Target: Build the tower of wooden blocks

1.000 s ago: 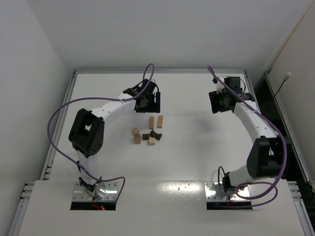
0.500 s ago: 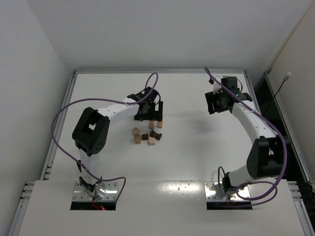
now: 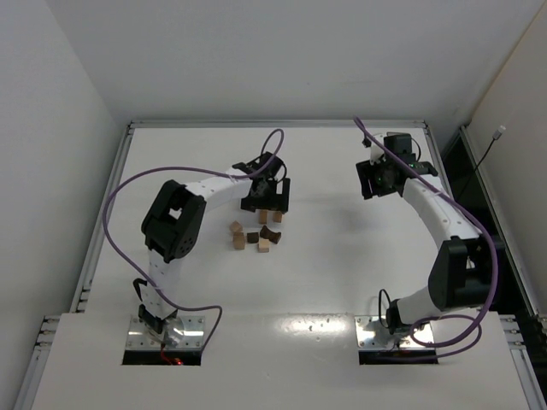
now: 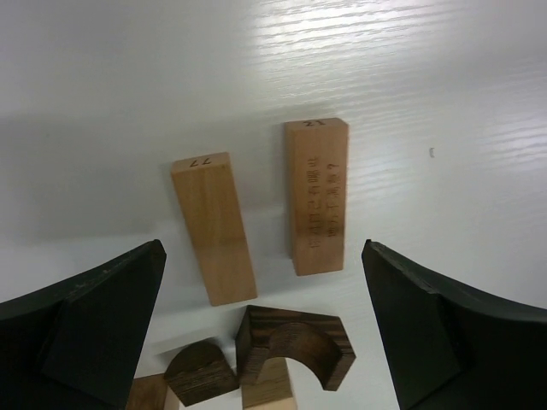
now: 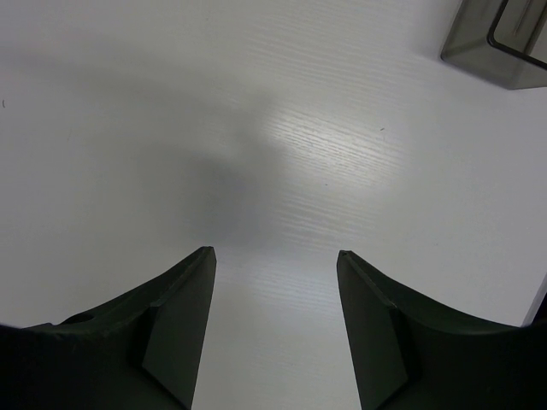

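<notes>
Jaws wide and empty, left gripper (image 4: 263, 260) hangs over two long tan blocks (image 4: 214, 226) lying flat side by side, likely lining up a first pick. No tower yet: dark arch block (image 4: 295, 346) just beside, loose. Right gripper (image 5: 275, 256), also open and empty, hovers well apart.

You see a white table (image 3: 342, 252), and a translucent grey container (image 5: 502, 47) resting on it, cropped at the right wrist view's top-right corner.
</notes>
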